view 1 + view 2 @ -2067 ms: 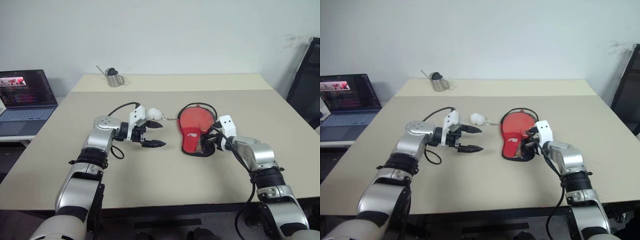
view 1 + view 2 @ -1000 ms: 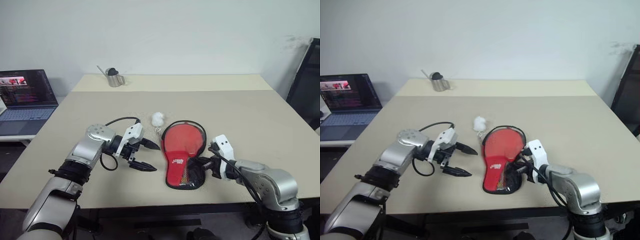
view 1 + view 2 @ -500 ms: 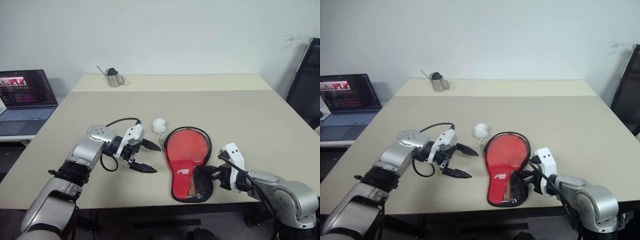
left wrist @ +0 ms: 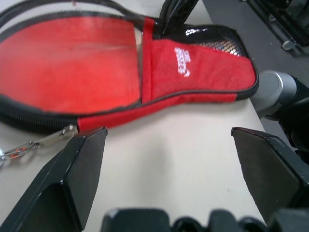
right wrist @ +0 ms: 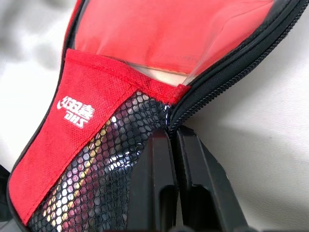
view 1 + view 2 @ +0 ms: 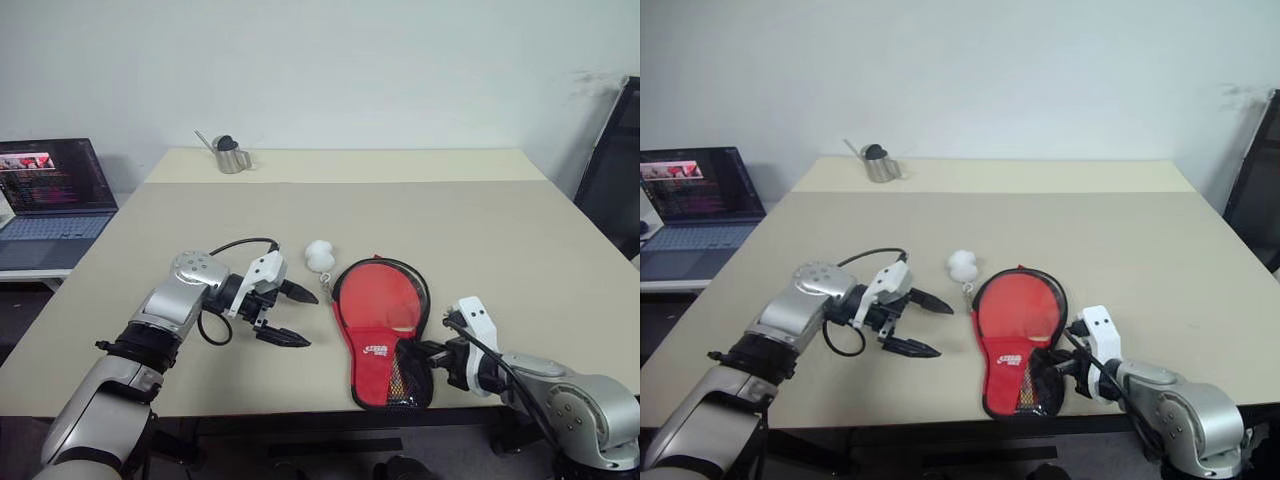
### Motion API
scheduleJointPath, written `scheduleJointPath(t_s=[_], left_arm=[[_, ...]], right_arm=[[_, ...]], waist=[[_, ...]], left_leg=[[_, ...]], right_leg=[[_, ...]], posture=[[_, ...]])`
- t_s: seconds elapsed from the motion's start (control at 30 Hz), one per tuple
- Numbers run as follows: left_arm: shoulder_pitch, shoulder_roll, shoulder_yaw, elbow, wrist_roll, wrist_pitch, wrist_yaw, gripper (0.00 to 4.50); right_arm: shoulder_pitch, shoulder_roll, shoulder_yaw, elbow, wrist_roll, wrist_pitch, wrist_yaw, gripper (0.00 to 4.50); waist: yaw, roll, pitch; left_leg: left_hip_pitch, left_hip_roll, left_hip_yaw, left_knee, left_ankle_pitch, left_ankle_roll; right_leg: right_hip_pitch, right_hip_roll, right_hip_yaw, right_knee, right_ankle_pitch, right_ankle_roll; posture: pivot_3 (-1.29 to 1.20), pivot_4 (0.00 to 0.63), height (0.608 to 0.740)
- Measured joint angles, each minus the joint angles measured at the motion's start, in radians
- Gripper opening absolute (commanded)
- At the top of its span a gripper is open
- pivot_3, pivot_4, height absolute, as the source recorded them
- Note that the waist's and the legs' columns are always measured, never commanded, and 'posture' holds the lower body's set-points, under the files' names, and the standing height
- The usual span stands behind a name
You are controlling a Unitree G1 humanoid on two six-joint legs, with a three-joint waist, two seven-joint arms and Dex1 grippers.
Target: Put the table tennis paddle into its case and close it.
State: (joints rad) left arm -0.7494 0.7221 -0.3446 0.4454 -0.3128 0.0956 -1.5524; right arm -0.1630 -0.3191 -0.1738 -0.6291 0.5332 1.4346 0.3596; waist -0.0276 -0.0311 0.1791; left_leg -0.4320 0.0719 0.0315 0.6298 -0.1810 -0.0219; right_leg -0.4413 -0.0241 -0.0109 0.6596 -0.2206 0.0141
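Red case [image 6: 382,340] pinched at its zip edge by right gripper [image 5: 173,140]

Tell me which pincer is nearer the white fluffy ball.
Left. The left pincer hangs open just beside the white fluffy ball; the right pincer is farther, shut at the red case.

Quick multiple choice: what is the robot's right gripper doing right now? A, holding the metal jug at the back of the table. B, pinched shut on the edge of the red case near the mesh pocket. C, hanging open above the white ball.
B: the right gripper has its fingers pressed together on the zip edging of the case, beside the mesh pocket.
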Motion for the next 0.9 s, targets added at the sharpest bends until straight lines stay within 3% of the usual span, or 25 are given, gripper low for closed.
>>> scheduleJointPath(t_s=[0.2, 0.23, 0.27, 0.4, 0.57, 0.73, 0.87, 0.9], left_arm=[[0.000, -0.001, 0.000, 0.021, 0.006, -0.010, -0.001, 4.50], [0.000, -0.002, 0.000, 0.024, 0.007, -0.013, -0.001, 4.50], [0.000, -0.002, 0.000, 0.024, 0.007, -0.014, -0.001, 4.50], [0.000, -0.005, 0.000, 0.030, 0.010, -0.017, -0.001, 4.50], [0.006, -0.006, 0.004, 0.033, 0.017, -0.018, -0.002, 4.50], [0.012, -0.010, 0.012, 0.033, 0.021, -0.019, -0.002, 4.50], [0.004, -0.044, 0.040, 0.063, 0.023, -0.015, 0.013, 4.50], [-0.001, -0.058, 0.051, 0.073, 0.023, -0.008, 0.026, 4.50]], right_arm=[[0.018, 0.044, -0.040, -0.047, 0.015, 0.037, -0.029, 0.01], [0.020, 0.059, -0.044, -0.059, 0.018, 0.049, -0.038, 0.52], [0.021, 0.061, -0.044, -0.064, 0.019, 0.054, -0.039, 0.67], [0.032, 0.107, -0.076, -0.101, 0.026, 0.090, -0.059, 2.01], [0.066, 0.023, -0.165, -0.192, 0.052, 0.119, -0.025, 3.61], [0.060, 0.020, -0.221, -0.257, 0.104, 0.130, 0.012, 3.61], [-0.008, -0.006, -0.205, -0.274, 0.127, 0.048, 0.034, 4.48], [-0.018, -0.030, -0.187, -0.276, 0.126, 0.017, 0.037, 4.48]], waist=[[0.003, 0.000, 0.000], [0.002, 0.000, 0.000], [0.002, 0.000, 0.000], [0.001, 0.000, 0.000], [0.002, 0.000, 0.000], [-0.001, 0.000, 0.000], [-0.001, 0.000, 0.000], [-0.001, 0.000, 0.000]], left_leg=[[0.000, 0.000, 0.000, 0.000, 0.000, 0.000], [0.000, 0.000, 0.000, 0.000, 0.000, 0.000], [0.000, 0.000, 0.000, 0.000, 0.000, 0.000], [0.000, 0.000, 0.000, 0.000, 0.000, 0.000], [0.000, 0.000, 0.000, 0.000, 0.000, 0.000], [0.000, 0.000, -0.002, 0.000, 0.000, 0.000], [0.000, 0.000, -0.002, 0.000, 0.000, 0.000], [0.000, 0.000, -0.002, 0.000, 0.000, 0.000]], right_leg=[[0.000, 0.000, 0.000, 0.000, 0.000, 0.000], [0.000, 0.000, 0.000, -0.001, 0.000, 0.000], [0.000, 0.000, 0.000, -0.001, 0.000, 0.000], [0.000, 0.000, 0.000, 0.000, 0.000, 0.000], [0.000, 0.000, 0.000, -0.001, 0.000, 0.000], [0.000, 0.001, -0.001, -0.001, 0.000, 0.000], [0.001, 0.001, 0.000, -0.001, 0.000, 0.000], [0.001, 0.001, 0.000, -0.002, 0.000, 0.000]], posture=[[0.00, 0.150, 0.740], [0.00, 0.150, 0.740], [0.00, 0.150, 0.740], [0.00, 0.150, 0.740], [0.00, 0.150, 0.740], [0.00, 0.150, 0.740], [0.00, 0.150, 0.740], [0.00, 0.150, 0.740]])
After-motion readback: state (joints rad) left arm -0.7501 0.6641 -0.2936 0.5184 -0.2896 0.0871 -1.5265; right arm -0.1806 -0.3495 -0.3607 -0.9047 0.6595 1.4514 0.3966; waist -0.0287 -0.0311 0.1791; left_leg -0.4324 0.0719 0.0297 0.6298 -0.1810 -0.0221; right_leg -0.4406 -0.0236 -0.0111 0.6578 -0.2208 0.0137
